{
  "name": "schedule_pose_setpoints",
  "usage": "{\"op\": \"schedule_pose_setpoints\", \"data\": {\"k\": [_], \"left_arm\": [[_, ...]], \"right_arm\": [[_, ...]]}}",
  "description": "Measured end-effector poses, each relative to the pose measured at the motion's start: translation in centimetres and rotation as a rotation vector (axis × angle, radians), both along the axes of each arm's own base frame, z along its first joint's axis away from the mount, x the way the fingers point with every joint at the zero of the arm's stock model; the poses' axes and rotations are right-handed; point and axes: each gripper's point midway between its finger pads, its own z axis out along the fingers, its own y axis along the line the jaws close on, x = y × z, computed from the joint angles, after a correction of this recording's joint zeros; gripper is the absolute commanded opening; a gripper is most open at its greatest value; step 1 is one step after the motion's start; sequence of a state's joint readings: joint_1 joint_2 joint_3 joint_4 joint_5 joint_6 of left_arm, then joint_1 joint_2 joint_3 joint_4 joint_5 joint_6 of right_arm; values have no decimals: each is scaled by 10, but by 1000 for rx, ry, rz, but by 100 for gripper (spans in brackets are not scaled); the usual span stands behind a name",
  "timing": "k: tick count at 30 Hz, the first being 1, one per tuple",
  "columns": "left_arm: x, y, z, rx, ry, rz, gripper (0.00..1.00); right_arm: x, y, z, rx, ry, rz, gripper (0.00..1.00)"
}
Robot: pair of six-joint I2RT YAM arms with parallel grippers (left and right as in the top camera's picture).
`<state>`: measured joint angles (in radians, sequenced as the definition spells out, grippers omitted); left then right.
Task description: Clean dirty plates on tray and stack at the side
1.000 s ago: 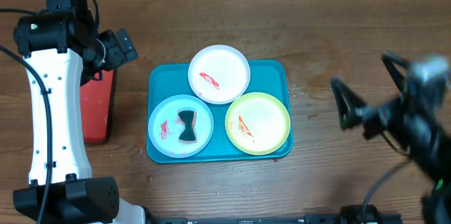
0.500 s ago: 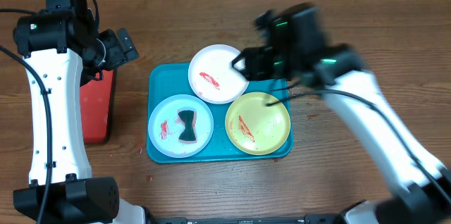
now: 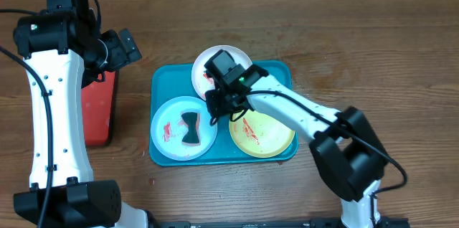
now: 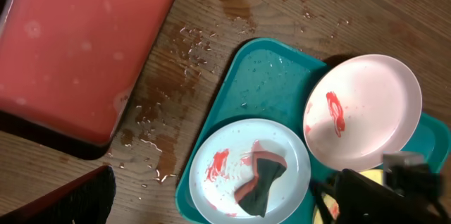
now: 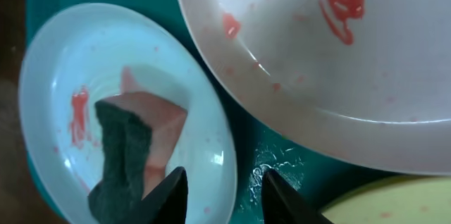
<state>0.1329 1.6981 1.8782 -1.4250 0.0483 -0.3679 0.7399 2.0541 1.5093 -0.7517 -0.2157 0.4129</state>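
Over the middle of the tray the right gripper hangs with its fingers spread and nothing between them, above the strip of tray floor between the light blue plate and the white plate. The light blue plate lies in the tray's near left corner and carries a dark sponge with a pink side among red smears. The yellow-green plate fills the near right corner, partly hidden by the right arm; the white plate overhangs the tray's far edge. Left of the tray, water drops dot the wooden table, then comes the red tray, and near its far end the left gripper, which is fully open
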Motion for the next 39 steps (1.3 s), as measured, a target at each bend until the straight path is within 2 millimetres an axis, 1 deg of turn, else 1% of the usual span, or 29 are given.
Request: {"op": "schedule_pose_setpoints", "data": {"k": [3,4,5,6,9,10,12,14,16,18,19,20,21,22,23,24,27,29,30,32,33,34,35,36,37,38,39], "left_arm": [[0,0,0,0,0,0,100],[0,0,0,0,0,0,100],[0,0,0,0,2,0,94],[-2,0,-1,-2,9,-1,84],[-4,-6,-1,-23,15,-39,64],[-4,-10,-1,-39,15,-62,60],[-8,-19,-3,-82,28,-104,55],[-12,-29,-11,-123,53,-153,51],[-17,-37,-24,-156,90,-187,50],[-21,-46,-40,-182,134,-211,47],[-23,-52,-50,-193,153,-234,47],[-26,-56,-59,-206,175,-250,50],[-29,-61,-68,-219,190,-268,56],[-33,-68,-78,-237,209,-291,57],[-37,-75,-90,-258,226,-317,56],[-41,-79,-96,-270,238,-332,54],[-48,-100,-131,-308,254,-389,52],[-55,-109,-150,-321,267,-410,51],[-56,-112,-156,-323,268,-415,50],[-61,-119,-176,-325,268,-434,50],[-63,-120,-180,-325,270,-438,50],[-66,-121,-185,-327,274,-440,48],[-70,-121,-191,-329,282,-439,45],[-73,-121,-194,-331,287,-438,44],[-75,-121,-199,-332,290,-435,44],[-78,-121,-202,-334,295,-434,44],[-80,-121,-206,-334,297,-433,45]], "right_arm": [[-6,6,-21,-22,19,7,35],[-8,6,-24,-29,20,10,34],[-9,6,-26,-34,21,9,33],[-11,6,-27,-42,16,10,31],[-10,6,-28,-58,1,5,27],[-9,5,-28,-61,-2,3,25],[-8,4,-30,-67,-10,-5,25],[-8,3,-32,-70,-12,-6,24],[-8,3,-33,-70,-14,-5,23],[-7,3,-33,-69,-17,-7,19],[-7,3,-33,-69,-17,-9,19],[-7,3,-34,-70,-17,-10,19],[-7,3,-34,-70,-16,-10,22],[-7,3,-33,-69,-17,-10,23],[-7,3,-33,-67,-19,-9,23],[-6,4,-33,-64,-22,-10,23],[-5,5,-33,-60,-26,-10,23],[-5,5,-33,-60,-26,-11,23],[-5,5,-33,-61,-26,-11,23],[-5,5,-33,-60,-27,-11,23],[-5,5,-33,-61,-27,-11,24],[-5,4,-33,-61,-27,-11,43],[-5,4,-33,-62,-26,-10,57],[-6,4,-33,-62,-23,-11,57],[-6,5,-32,-59,-24,-8,44],[-7,4,-32,-63,-23,-5,36],[-8,3,-32,-68,-20,-4,34]]}}
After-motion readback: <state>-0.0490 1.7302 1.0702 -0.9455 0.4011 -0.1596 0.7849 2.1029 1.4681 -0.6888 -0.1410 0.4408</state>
